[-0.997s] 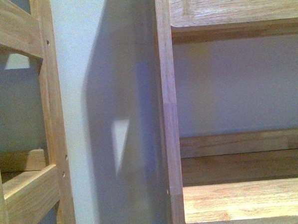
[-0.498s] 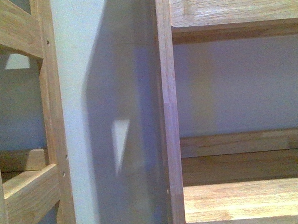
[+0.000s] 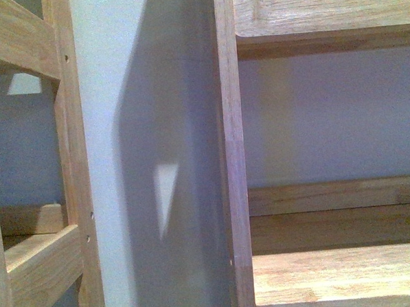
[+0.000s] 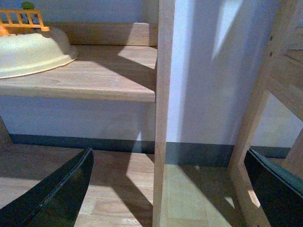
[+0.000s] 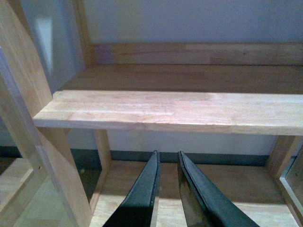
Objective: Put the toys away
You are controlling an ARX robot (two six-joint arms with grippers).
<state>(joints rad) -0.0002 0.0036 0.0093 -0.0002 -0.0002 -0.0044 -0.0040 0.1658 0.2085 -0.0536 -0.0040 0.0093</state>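
The plush toy showed in none of my views, so I couldn't place it.

My left gripper [image 4: 168,189] was spread wide: one dark finger [image 4: 57,191] sat at the lower left of the left wrist frame, the other at the lower right edge, w/ nothing between them but floor and a wooden upright post [image 4: 163,113] running top to bottom thru the frame center. A wooden shelf [image 4: 94,78] crossed the upper left, and on it, at the far upper left, lay a cream dish-like plastic piece [image 4: 33,54] w/ an orange fence-like toy part [image 4: 21,21] touching its top. A small green bit sat above that; couldn't tell what it was. A dark baseboard [image 4: 199,153] ran along the white wall.

My right gripper [image 5: 168,161] was nearly closed, fingers [image 5: 142,194] rising from bottom center w/ only a thin gap, holding nothing. Above them a bare wooden shelf board [image 5: 180,111] spanned the frame.

Front view: no arm visible. A shelf-unit side post [image 3: 232,152] stood center-right, shelf boards [image 3: 342,277] at lower right, white wall [image 3: 101,131] w/ a shadow between it and another wooden frame [image 3: 71,167] at left.
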